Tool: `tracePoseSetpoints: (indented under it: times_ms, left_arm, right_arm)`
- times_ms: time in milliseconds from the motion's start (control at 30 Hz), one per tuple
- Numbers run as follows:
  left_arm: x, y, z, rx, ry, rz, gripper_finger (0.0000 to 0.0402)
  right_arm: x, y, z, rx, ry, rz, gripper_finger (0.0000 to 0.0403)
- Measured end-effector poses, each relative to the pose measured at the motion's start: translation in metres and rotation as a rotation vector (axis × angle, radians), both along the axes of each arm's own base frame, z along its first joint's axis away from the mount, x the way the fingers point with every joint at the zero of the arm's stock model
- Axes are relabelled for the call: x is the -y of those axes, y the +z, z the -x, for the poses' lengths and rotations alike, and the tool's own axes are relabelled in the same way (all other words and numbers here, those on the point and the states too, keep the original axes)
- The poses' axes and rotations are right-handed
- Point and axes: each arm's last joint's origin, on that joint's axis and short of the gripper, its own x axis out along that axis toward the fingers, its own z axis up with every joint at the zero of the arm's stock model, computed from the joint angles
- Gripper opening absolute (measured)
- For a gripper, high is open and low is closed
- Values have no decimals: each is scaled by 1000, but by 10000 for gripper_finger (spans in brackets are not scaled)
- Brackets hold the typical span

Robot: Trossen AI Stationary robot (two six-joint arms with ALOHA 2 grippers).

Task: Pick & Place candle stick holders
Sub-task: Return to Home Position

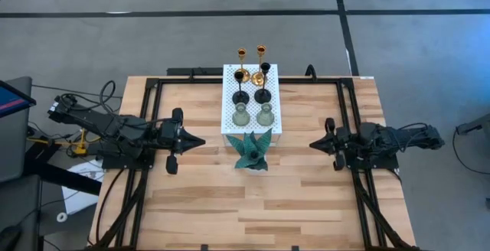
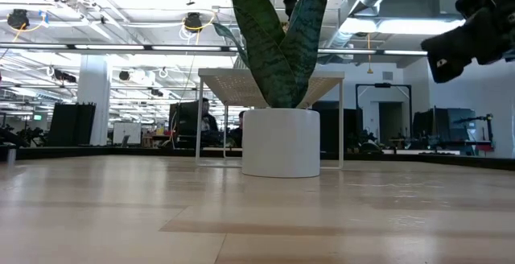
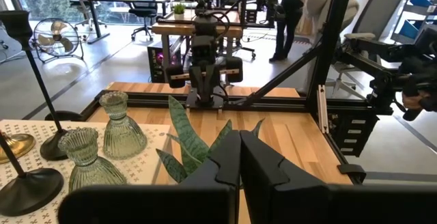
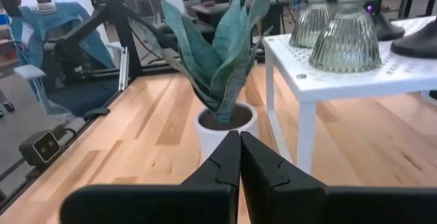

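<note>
Closing stage of the placing task. The left claw (image 3: 239, 138) and the right claw (image 4: 239, 139) are each shown with fingers pressed together and nothing held, set low over the worktop (image 1: 306, 197) with their tips turned toward one another. Between the two tips a potted snake plant (image 1: 253, 150) is seen. Just beyond it a white perforated shelf (image 1: 229, 102) is placed. On the shelf, the glass candle holders (image 1: 241, 116) are stood nearest the claws, the black candle holders (image 1: 262, 96) behind them, and the gold candle holders (image 1: 261, 50) farthest off, each pair side by side. No holder is seen on the worktop. Placement is judged complete; at most, parking of the arms is left.
</note>
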Motion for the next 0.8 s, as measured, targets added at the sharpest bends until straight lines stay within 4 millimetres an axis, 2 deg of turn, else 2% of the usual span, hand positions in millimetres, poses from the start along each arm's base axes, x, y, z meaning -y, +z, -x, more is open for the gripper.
tracePoseSetpoints:
  times_ms: [300, 800]
  left_arm:
    - [0, 0, 0, 0, 0, 0, 6]
    - [0, 0, 0, 0, 0, 0, 6]
  right_arm:
    - [0, -6, 1, -82, -3, -8, 0]
    - [0, -7, 1, -86, -3, -9, 0]
